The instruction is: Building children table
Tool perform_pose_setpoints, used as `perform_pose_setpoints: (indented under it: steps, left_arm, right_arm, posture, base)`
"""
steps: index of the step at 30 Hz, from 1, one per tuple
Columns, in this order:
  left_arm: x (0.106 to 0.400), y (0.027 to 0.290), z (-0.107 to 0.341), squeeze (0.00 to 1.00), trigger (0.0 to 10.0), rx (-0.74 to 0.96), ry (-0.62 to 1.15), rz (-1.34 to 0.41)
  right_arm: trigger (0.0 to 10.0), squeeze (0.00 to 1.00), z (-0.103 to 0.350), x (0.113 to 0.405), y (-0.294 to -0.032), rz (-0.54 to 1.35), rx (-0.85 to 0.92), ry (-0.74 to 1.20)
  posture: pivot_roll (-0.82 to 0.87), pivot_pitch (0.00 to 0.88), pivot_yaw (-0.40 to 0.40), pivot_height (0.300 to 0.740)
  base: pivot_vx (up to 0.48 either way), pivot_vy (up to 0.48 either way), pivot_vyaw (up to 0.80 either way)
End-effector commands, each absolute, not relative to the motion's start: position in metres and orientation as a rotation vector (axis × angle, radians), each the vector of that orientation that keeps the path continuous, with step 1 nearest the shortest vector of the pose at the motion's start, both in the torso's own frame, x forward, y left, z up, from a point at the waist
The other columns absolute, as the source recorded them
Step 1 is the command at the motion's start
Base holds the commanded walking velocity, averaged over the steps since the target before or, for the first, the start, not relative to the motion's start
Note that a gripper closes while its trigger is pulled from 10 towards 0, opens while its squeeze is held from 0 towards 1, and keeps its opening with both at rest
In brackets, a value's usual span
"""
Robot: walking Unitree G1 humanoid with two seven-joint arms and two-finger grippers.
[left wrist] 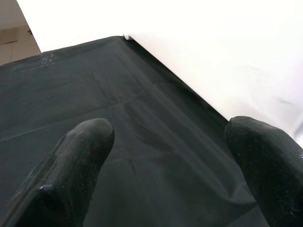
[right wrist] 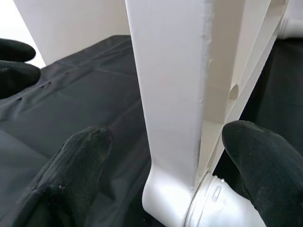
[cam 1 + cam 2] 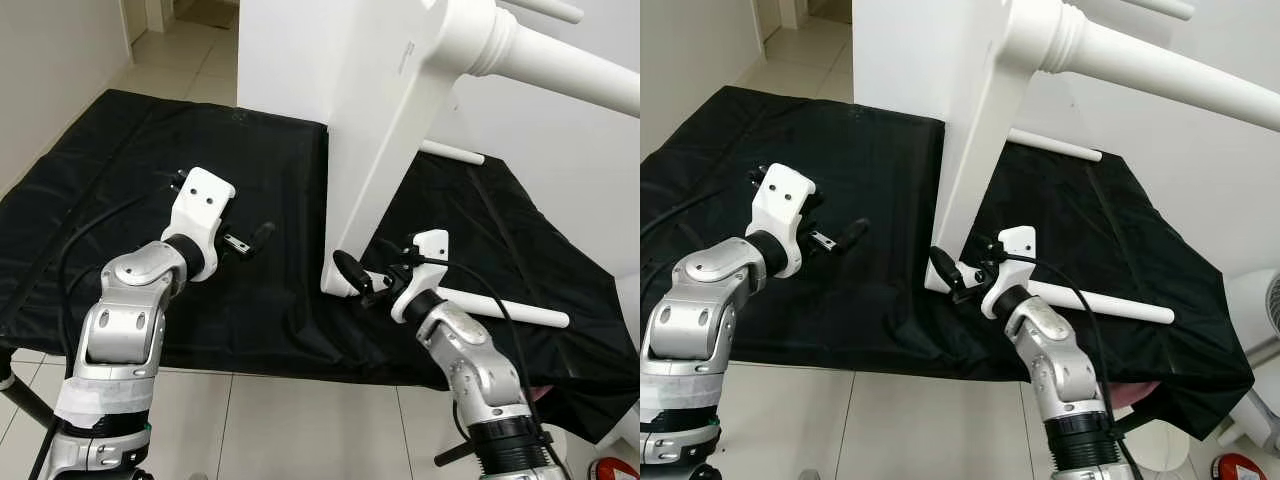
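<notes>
A wide black plastic sheet [image 3: 250, 150] is spread over a raised work table, and on it stands the white wooden children's table [image 3: 375, 130], tipped on its side, its flat top upright and running from about twelve o'clock down to the centre of the head view. One turned white leg [image 3: 560, 60] juts out high toward two o'clock, and a lower white leg [image 3: 490, 305] lies along the sheet toward four o'clock from the table's bottom corner [image 3: 340, 280]. The right gripper [image 3: 362, 280] sits at that corner, just right of centre, its two black fingers spread wide on either side of the frame edge where the lower leg joins; the right wrist view shows a gap on both sides, so it holds nothing yet. The left gripper [image 3: 248, 240] hovers over the sheet at about nine o'clock from the corner, near the tabletop face but apart from it, fingers wide open and empty. The risk, as I judge it, is the tall tabletop toppling: it balances on a narrow edge, and a sideways push from the right gripper closing off-centre, with the left not bracing, could tip it or let the corner slide on the slick sheet.
</notes>
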State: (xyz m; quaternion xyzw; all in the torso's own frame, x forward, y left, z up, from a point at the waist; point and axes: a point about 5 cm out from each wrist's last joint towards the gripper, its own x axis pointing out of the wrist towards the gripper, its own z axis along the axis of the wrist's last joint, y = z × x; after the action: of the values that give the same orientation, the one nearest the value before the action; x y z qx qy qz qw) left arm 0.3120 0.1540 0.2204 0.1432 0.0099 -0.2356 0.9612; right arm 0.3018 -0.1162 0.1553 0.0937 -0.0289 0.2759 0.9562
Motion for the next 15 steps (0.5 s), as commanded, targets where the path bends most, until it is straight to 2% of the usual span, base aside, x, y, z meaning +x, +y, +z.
perform_pose_setpoints:
  steps: [1,3,4,6,15]
  left_arm:
    - [0.313,0.158,0.222,0.0,10.0,0.289,-0.006,-0.344]
    - [0.313,0.158,0.222,0.0,10.0,0.293,-0.008,-0.339]
    - [0.313,0.16,0.224,0.0,10.0,0.297,-0.011,-0.33]
    - [0.313,0.16,0.224,0.0,10.0,0.298,-0.012,-0.328]
    - [0.312,0.161,0.227,0.0,10.0,0.3,-0.02,-0.314]
  right_arm:
    - [10.0,0.0,0.151,0.304,-0.117,0.528,0.165,-0.05]
    - [10.0,0.0,0.146,0.308,-0.114,0.465,0.16,-0.045]
    - [10.0,0.0,0.14,0.314,-0.108,0.364,0.152,-0.037]
    - [10.0,0.0,0.138,0.315,-0.106,0.334,0.151,-0.038]
    - [10.0,0.0,0.136,0.319,-0.078,0.345,0.171,-0.054]
  posture:
    - [0.1,0.0,-0.181,0.74]
    - [0.1,0.0,-0.185,0.74]
    - [0.11,0.0,-0.191,0.74]
    - [0.11,0.0,-0.191,0.74]
    - [0.13,0.0,-0.2,0.74]
  base:
    - [0.0,0.0,0.0]
    - [0.0,0.0,0.0]
    - [0.0,0.0,0.0]
    - [0.0,0.0,0.0]
    - [0.0,0.0,0.0]
